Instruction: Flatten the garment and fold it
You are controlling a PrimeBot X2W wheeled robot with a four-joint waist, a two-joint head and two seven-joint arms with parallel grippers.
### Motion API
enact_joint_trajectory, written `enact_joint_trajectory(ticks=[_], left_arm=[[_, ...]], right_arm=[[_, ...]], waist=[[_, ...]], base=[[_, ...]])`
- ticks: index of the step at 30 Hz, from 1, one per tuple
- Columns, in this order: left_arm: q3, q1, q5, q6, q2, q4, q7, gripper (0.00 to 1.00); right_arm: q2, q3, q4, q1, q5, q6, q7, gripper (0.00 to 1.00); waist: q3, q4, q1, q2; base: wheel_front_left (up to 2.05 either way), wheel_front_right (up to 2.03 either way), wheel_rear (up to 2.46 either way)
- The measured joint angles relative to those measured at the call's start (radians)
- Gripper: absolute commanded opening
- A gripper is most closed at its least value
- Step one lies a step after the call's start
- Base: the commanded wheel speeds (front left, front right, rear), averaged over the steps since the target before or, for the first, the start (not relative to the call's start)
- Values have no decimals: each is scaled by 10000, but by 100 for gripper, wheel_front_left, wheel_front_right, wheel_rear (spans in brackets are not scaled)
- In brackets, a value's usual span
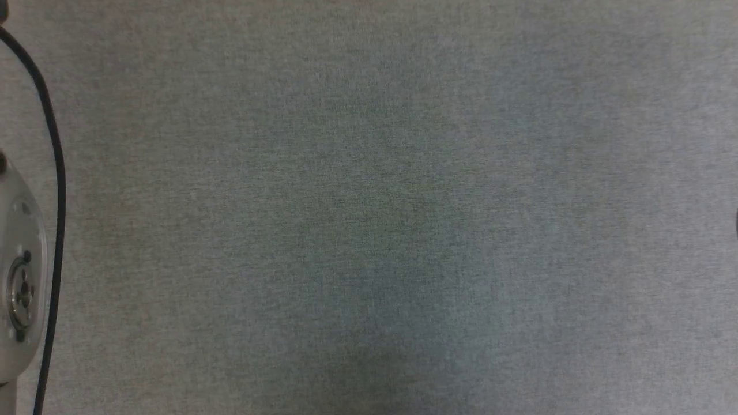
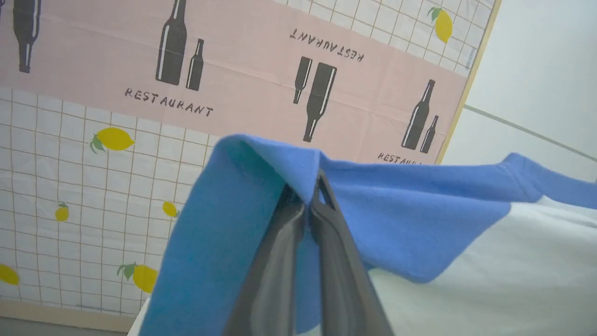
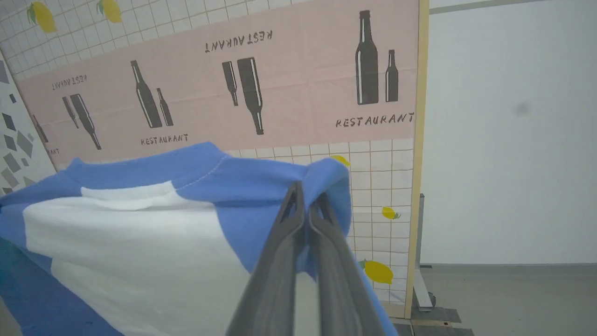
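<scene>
My left gripper pinches the garment at a blue shoulder | my right gripper pinches the other | held raised between them, probably to hang flat.

A flat grey woven surface lies near, evenly lit. Farther off stands a printed screen: a pink band with dark bottles and the word RESTAURANT, above white grid squares dotted with yellow lemons. A pale wooden strip edges its right side. Right of it, a plain white wall meets a grey floor. At far left is a white panel with grey shapes.
</scene>
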Motion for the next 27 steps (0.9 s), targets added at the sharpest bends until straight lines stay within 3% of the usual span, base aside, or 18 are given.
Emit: enact_joint_trajectory(ticks=[7, 15, 20, 27], left_arm=[[211, 1432, -579, -606, -167, 930, -761, 0], [188, 4652, -1569, -1269, -788, 1283, -1733, 0], [-130, 7503, -2159, -1312, -1174, 780, -1969, 0], [-619, 11171, -2897, -1356, -1655, -140, -1960, 0]], right_arm=[[-307, 1020, 272, 1589, 1118, 0, -495, 0], [-1143, 2092, -602, 5411, 2876, 0, -1317, 0], [-1181, 2046, -1110, 8438, 4036, 0, -1685, 0], [-1273, 1908, -1712, 12064, 4470, 0, -2232, 0]], waist=[[115, 185, 0, 0], [-906, 405, -2, 0], [-1905, 579, -3, 0], [-3196, 818, -4, 0]], base=[[0, 0, 0], [0, 0, 0], [0, 0, 0], [0, 0, 0]])
